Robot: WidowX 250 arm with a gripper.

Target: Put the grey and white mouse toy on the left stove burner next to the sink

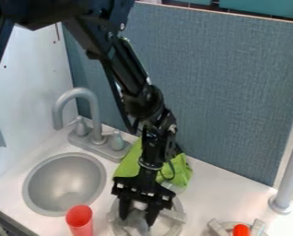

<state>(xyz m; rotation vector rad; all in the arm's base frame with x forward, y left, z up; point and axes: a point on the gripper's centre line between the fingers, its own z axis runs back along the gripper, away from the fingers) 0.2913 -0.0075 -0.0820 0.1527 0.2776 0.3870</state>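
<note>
Silvery object [135, 224] sits at the near side of the counter [216, 189], right where the gripper [137, 221] hangs down over the left burner [173, 215], and honestly the exact shape of it is hard to make out. Can't tell from here if the claw is clamped on it or just around it, so no bets on the grip. Best guess, the step in hand is the handling bit at that burner, either getting hold of the object or letting it go. Next move depends on that: a secure hold calls for a slow, straight lift, while a loose one calls for lining up over it first, minding the burner's raised prongs. As for the count: one silvery object, two burners, one green cloth [181, 171] behind the arm, one red cup [80, 222] near the sink's near right side, one orange-red item [241, 230] at the right burner [258, 227], one sink [66, 184] on the left, one faucet [81, 92] on its far side, and two faucet knobs [81, 127], a pair flanking the spout.
</note>
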